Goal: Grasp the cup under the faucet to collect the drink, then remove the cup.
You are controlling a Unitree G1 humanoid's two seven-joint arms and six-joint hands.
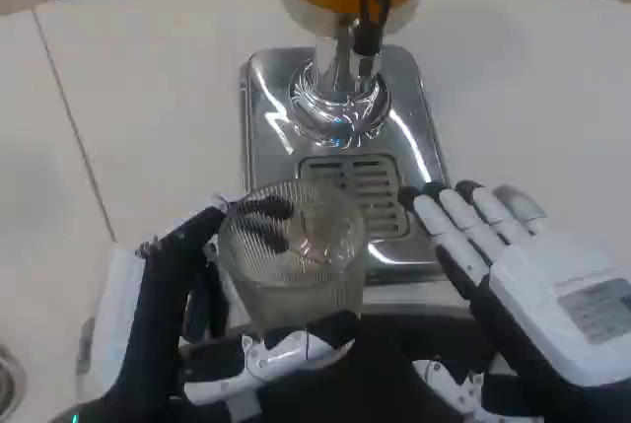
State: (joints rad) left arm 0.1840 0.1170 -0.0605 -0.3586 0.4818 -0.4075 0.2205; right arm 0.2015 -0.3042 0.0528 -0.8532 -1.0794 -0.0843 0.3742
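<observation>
Left hand [212, 329] grips ribbed cup [291, 255], seemingly empty, short of faucet [373, 14]. Right hand [513, 265] open beside drip tray [340, 137]. Next: slide cup forward under spout.

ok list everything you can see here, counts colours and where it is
cup: one, clear ribbed glass, near the table's front edge, in front of the drip tray, held by the left hand
drink dispenser: one, chrome base and column with an orange tank on top, centre back of the table
faucet lever: one, black, on the tank's front
drip tray grille: one, slotted chrome, front of the dispenser base, behind the cup
table: one, white, under everything
left hand: one, black and white, fingers wrapped around the cup, lower left
right hand: one, white back, white and black fingers spread, empty, lower right beside the tray
</observation>
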